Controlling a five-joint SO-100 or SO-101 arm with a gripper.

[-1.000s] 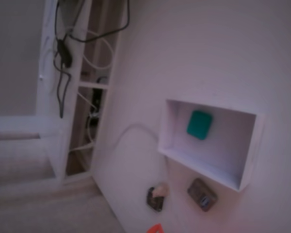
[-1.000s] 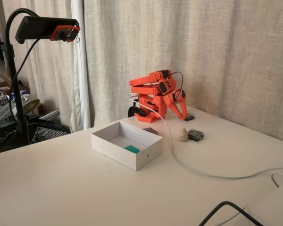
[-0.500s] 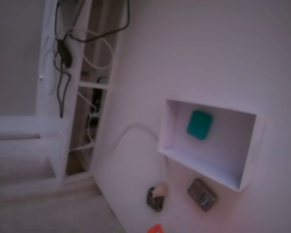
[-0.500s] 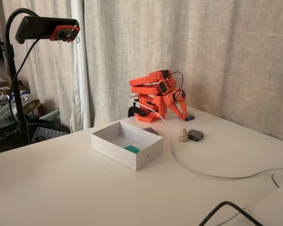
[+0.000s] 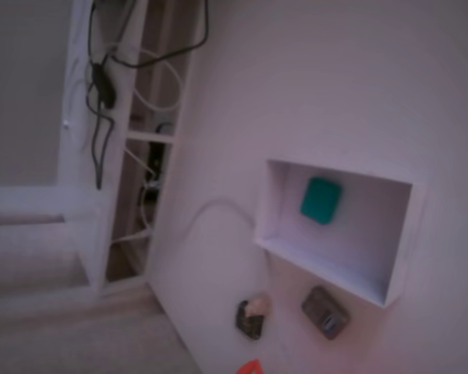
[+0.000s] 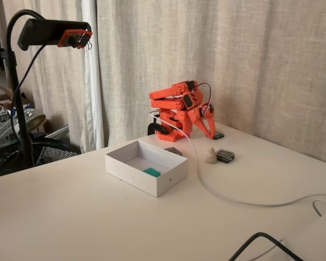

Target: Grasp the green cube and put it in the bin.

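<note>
The green cube [image 5: 320,199] lies flat on the floor of the bin [image 5: 337,271], toward one end. In the other fixed view the green cube [image 6: 151,172] rests near the front wall of the white bin [image 6: 131,173]. The orange arm [image 6: 179,103] is folded up on its base behind the bin. Its gripper [image 6: 211,132] points down at the table to the right, well away from the cube, and looks shut with nothing in it. Only an orange tip [image 5: 249,367] of the arm shows at the bottom edge of the first fixed view.
A dark lump with a tan top [image 6: 211,156] and a small dark grey rectangular object [image 6: 225,156] sit near the bin. A white cable [image 6: 217,193] curves across the table. A camera on a black stand [image 6: 49,32] rises at the left. A black cable [image 6: 261,239] lies front right.
</note>
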